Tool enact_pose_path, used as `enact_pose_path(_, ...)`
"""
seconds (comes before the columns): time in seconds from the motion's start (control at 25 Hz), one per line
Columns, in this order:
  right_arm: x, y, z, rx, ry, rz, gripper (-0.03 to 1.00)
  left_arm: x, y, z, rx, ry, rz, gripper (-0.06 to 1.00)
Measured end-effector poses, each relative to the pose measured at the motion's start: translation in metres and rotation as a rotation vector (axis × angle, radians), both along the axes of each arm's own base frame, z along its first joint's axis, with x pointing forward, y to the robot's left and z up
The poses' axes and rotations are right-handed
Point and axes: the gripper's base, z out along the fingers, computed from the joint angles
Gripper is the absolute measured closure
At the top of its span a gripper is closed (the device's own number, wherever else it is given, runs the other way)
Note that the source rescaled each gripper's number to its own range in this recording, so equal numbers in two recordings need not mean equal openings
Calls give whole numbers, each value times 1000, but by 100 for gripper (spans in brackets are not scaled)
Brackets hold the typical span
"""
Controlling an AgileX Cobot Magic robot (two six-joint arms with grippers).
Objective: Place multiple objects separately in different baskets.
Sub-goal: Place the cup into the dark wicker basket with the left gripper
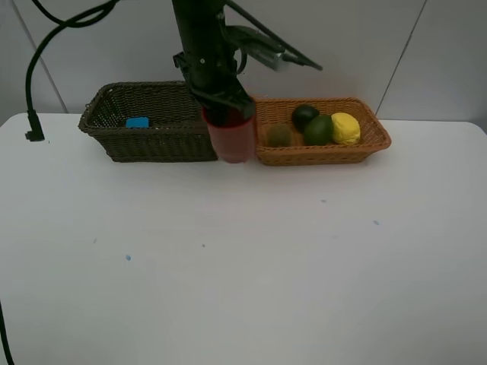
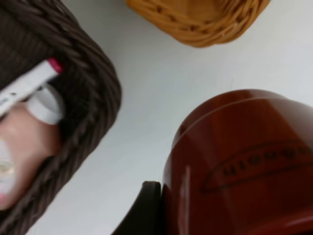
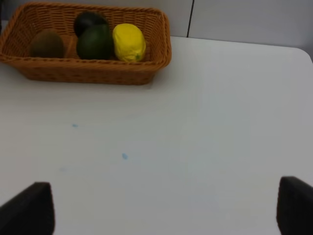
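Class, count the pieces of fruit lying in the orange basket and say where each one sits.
4, none seemingly hidden: kiwi at the left end, green fruit in the middle, mangosteen behind it, lemon at the right.

Red cup held between baskets, four fruits in orange basket

Red cup close up w/ oval embossed mark, black pincer finger against its side, dark basket corner holding white marker & pink white-capped bottle, orange basket edge, white tabletop btwn
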Motion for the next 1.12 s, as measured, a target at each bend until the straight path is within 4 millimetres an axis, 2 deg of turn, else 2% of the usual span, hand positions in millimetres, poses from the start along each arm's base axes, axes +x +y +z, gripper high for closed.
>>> enact_pose_path(0.16,0,0,0,0,0,0,-3,-7,14,42,-41,-80,18,94)
enact_pose_path(0.32,0,0,0,0,0,0,-3,-3,38,67,-66,-134,98,94)
enact_pose_path(0.44,0,0,0,0,0,0,-3,6,54,73,-81,-165,201,94)
enact_pose_path(0.68,0,0,0,0,0,0,-3,34,76,82,-237,-323,387,94)
enact_pose_path(0.84,0,0,0,0,0,0,-3,42,88,83,-257,-347,426,94)
enact_pose_path(0.92,0,0,0,0,0,0,-3,47,93,77,-250,-341,441,94)
enact_pose_path(1.0,0,0,0,0,0,0,-3,54,97,66,-235,-324,455,94)
enact_pose_path(1.12,0,0,0,0,0,0,-3,67,104,37,-199,-278,482,94)
